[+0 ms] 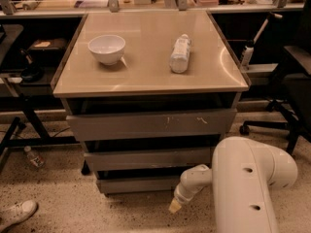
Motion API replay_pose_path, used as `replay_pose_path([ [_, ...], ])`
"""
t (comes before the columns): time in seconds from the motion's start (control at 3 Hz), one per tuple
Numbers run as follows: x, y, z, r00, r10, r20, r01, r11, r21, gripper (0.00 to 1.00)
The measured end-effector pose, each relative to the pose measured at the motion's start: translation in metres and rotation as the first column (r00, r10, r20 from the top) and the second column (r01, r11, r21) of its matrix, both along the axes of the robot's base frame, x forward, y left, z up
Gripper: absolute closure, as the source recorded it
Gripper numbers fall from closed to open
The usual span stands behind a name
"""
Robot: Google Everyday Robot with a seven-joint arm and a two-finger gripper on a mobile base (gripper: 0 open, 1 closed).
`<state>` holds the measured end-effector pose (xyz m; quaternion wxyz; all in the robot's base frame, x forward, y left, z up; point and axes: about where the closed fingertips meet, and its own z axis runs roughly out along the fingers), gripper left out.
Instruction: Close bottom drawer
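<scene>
The bottom drawer (136, 184) is the narrowest of three grey-brown fronts, lowest under the beige tabletop (146, 76). Its plain front shows just above the floor and its interior is hidden. The mid-width drawer front (146, 158) and the widest, scratched front (150, 124) lie above it. My gripper (175, 206) hangs at the end of the white arm (243, 178), low near the floor, just in front of the bottom drawer's right end. I cannot tell whether it touches the front.
A white bowl (107, 48) and a lying plastic bottle (180, 54) rest on the tabletop. An office chair (291, 81) stands at the right. A black stand leg (19, 125), a small bottle (34, 157) and a white shoe (17, 213) are on the floor at the left.
</scene>
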<state>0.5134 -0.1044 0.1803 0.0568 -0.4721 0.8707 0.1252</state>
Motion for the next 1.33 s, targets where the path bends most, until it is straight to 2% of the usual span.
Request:
replay_pose_path([
  [0.67,0.0,0.0,0.0,1.0,-0.001,0.0,0.001,1.0,0.0,0.89],
  [1.0,0.015,-0.008,0.007,0.9989,-0.037,0.028,0.037,0.999,-0.006,1.0],
  [1.33,0.034,-0.011,0.012,0.997,-0.06,0.049,0.062,0.998,-0.023,1.0],
])
